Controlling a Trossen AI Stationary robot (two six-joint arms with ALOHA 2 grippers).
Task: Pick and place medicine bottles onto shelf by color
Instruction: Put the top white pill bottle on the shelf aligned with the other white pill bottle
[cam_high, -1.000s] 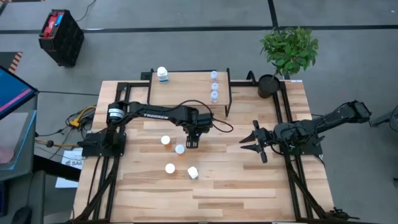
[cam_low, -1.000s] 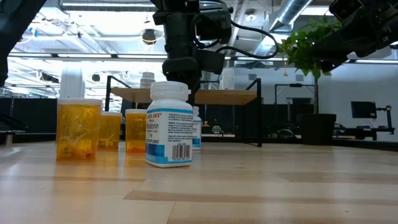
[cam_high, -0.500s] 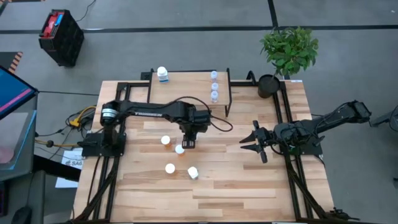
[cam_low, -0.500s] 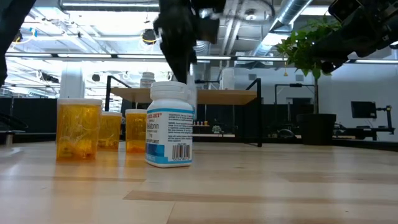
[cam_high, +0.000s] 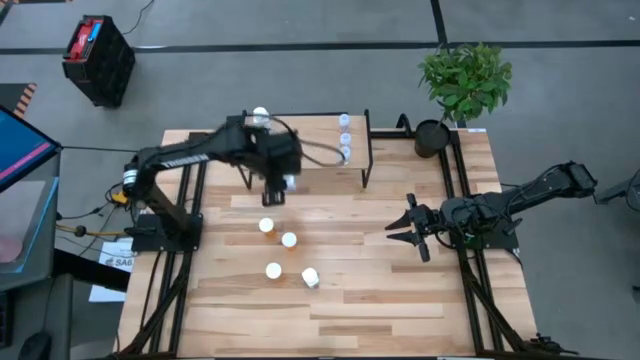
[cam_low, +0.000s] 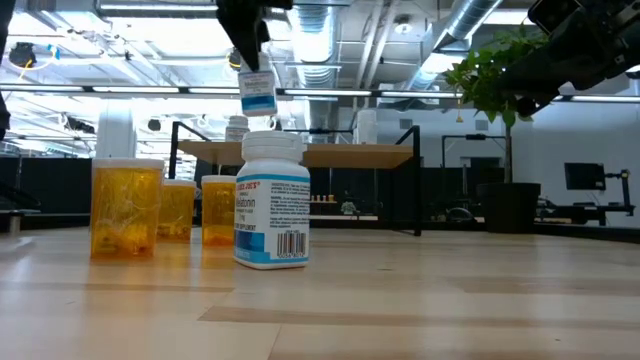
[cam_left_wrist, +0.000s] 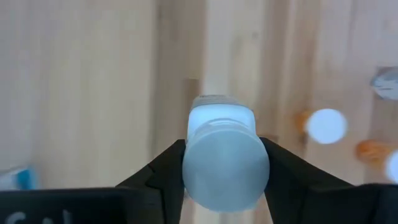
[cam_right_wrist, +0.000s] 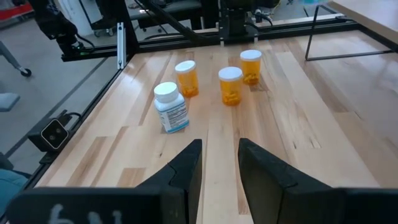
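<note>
White bottle (cam_left_wrist: 222, 163): you see it clamped in the left gripper (cam_high: 276, 184), lifted near the shelf (cam_high: 300, 150).
Right gripper (cam_high: 412, 229): you find it parted, holding nothing, over the table (cam_high: 400, 300).

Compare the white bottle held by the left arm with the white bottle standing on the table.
Support: the held white bottle hangs in the air between the jaws of the left gripper; the table white bottle stands free on the tabletop.
Neighbours: the table one stands near three orange bottles; the held one has nothing beside it.
Place: the held one is close to the shelf; the table one is farther out.
Both are white with white caps and printed labels.
</note>
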